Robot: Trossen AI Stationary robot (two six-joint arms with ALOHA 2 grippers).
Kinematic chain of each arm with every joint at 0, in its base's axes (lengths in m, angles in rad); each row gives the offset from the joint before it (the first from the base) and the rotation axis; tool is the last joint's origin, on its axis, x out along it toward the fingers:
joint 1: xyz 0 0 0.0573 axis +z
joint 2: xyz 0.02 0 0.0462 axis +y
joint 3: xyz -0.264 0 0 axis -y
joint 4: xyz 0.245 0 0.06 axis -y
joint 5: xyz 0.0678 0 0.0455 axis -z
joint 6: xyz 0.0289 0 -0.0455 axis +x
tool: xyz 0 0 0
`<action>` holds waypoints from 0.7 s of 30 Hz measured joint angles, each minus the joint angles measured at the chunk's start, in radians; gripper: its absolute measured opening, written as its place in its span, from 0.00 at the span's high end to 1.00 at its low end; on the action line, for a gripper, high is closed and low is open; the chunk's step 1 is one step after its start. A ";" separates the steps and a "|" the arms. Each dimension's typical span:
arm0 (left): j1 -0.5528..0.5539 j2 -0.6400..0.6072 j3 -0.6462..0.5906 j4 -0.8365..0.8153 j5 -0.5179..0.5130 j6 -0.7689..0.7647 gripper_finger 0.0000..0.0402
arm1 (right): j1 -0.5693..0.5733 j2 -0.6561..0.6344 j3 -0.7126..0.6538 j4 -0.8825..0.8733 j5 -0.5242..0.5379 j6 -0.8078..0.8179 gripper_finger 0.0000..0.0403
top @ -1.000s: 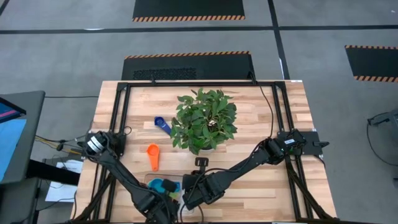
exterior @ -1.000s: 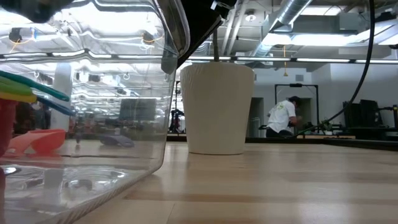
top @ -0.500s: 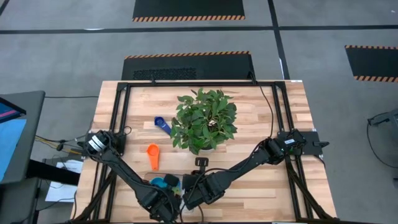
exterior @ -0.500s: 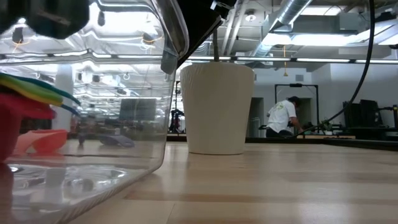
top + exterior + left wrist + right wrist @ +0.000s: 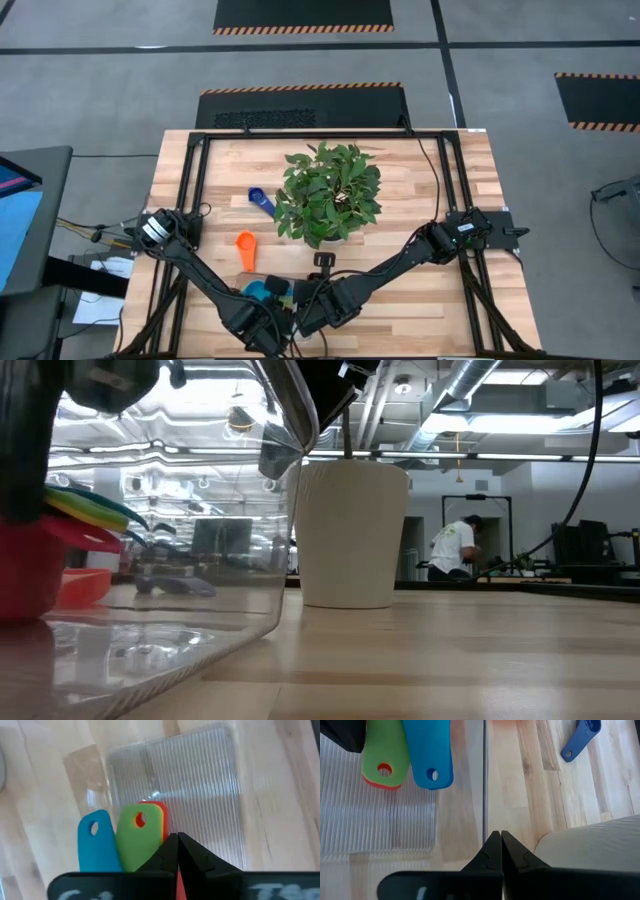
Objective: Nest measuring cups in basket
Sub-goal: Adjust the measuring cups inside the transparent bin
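The left gripper [image 5: 262, 322] is seen low over the near edge of the table [image 5: 420, 210], its fingers [image 5: 170, 852] brought together on the stacked handles of the nested measuring cups; a green handle [image 5: 137, 835] lies on top, with yellow and red edges showing beneath it, and a light blue handle [image 5: 96, 840] lies just beside. In the low view the red cup [image 5: 30, 565] is seen inside the basket [image 5: 200, 630].

The right gripper [image 5: 312, 315] is placed just beside the left one, its fingers [image 5: 494, 851] pressed together on the clear wall [image 5: 484, 780] of the basket, whose ribbed floor [image 5: 190, 795] spreads bare beyond the stack. The basket's corner by this gripper is seen resting on the wood in the low view.

Farther from both grippers, an orange cup [image 5: 245, 248] and a dark blue cup [image 5: 261, 200] lie apart on open wood. The white pot [image 5: 348, 535] of the plant [image 5: 330, 192] stands near the basket's wall, with only a narrow gap between. A person [image 5: 452, 550] is seen in the room behind.
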 joint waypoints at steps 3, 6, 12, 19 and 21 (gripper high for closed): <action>0.001 0.003 0.022 -0.023 0.081 0.017 1.00 | 0.000 0.000 0.000 0.000 0.000 0.000 0.99; -0.002 0.002 0.044 -0.031 0.072 0.016 1.00 | 0.000 0.000 0.000 0.000 0.000 0.000 0.99; 0.012 0.002 0.031 -0.032 -0.005 0.039 1.00 | 0.000 0.000 0.000 -0.003 0.000 0.000 0.99; 0.015 0.002 0.049 -0.084 -0.052 0.014 1.00 | 0.000 0.000 0.000 -0.005 -0.001 0.000 0.99; 0.010 0.001 0.082 -0.103 -0.039 -0.002 1.00 | 0.000 0.000 0.000 -0.004 -0.001 0.000 0.99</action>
